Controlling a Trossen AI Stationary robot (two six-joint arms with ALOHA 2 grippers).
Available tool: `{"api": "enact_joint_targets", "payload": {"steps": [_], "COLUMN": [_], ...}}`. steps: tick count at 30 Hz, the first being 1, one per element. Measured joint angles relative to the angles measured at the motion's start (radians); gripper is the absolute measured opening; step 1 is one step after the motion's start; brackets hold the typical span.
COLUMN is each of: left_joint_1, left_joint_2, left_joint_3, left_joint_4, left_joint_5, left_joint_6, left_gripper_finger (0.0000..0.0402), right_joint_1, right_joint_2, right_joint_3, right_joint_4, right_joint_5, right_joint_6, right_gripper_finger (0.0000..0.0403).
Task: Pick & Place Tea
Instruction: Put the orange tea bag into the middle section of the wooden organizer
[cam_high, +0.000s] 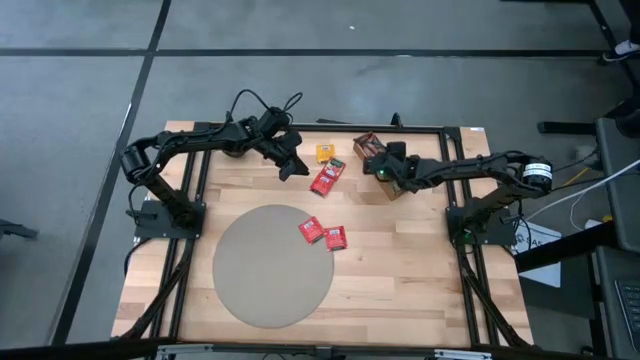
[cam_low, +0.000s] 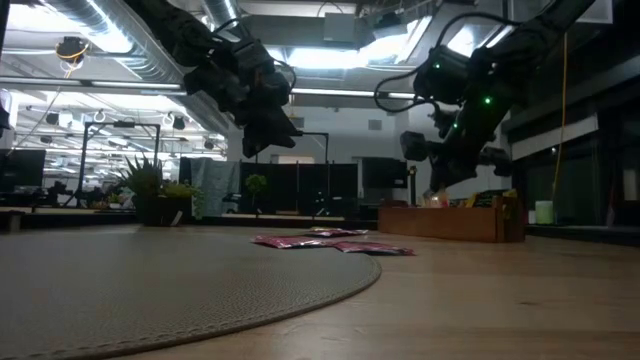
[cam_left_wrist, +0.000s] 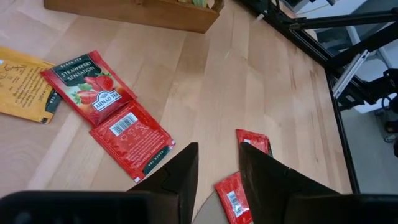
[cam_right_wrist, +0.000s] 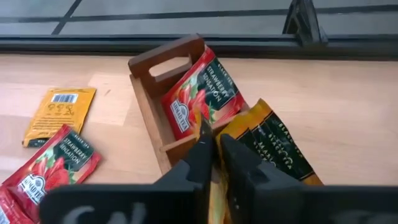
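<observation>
Trouble is likeliest at the tray (cam_right_wrist: 163, 93), where the right gripper (cam_right_wrist: 214, 146) has its fingers dipped among the upright sachets. The fingers are nearly together, with only a thin slit between them, set at the edge of a yellow-and-black sachet (cam_right_wrist: 273, 146) and just beside a red strawberry one (cam_right_wrist: 199, 93) leaning in the end compartment. I cannot tell whether paper is actually pinched between them. If the pinch catches only a corner, the sachet may slide out as the arm lifts. If it catches two packets at once, or drags the red neighbour, a second sachet could come up and drop onto the table (cam_high: 400, 270). A finger pushing on the divider could also shove the light tray along the wood.

The left gripper (cam_left_wrist: 217, 171) hovers above the table with its fingers partly apart and nothing between them. Below it lie a red pair (cam_left_wrist: 109, 112), an orange sachet (cam_left_wrist: 22, 84) beside them, and two more red ones (cam_left_wrist: 252, 142) at the round mat's (cam_high: 270, 270) edge. These are thin and flat, so fingers coming straight down may skid off or just press one into the surface. Only the right arm works at the tray, with the left hanging still well to the left of it, but a wide swing risks contact.
</observation>
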Motion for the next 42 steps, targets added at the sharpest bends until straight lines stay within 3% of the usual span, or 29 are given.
{"api": "enact_joint_targets", "payload": {"steps": [4,24,28,34,42], "left_joint_1": [0.000,0.000,0.000,0.000,0.000], "left_joint_2": [0.000,0.000,0.000,0.000,0.000], "left_joint_3": [0.000,0.000,0.000,0.000,0.000], "left_joint_4": [0.000,0.000,0.000,0.000,-0.001], "left_joint_5": [0.000,-0.001,0.000,0.000,0.001], "left_joint_6": [0.000,0.000,0.000,0.000,0.000], "left_gripper_finger": [0.0113,0.0114,0.0114,0.0113,0.0114], "right_joint_1": [-0.013,0.071,0.087,0.094,0.093], "right_joint_2": [0.000,-0.034,-0.036,-0.036,-0.036], "right_joint_3": [0.000,-0.038,-0.123,-0.254,-0.304], "right_joint_4": [0.004,-0.024,0.128,0.473,0.549], "right_joint_5": [-0.012,0.192,0.204,0.218,0.248], "right_joint_6": [0.001,0.087,0.122,-0.004,-0.035], "right_gripper_finger": [0.0006,0.0002,0.0002,0.0001,0.0001]}}
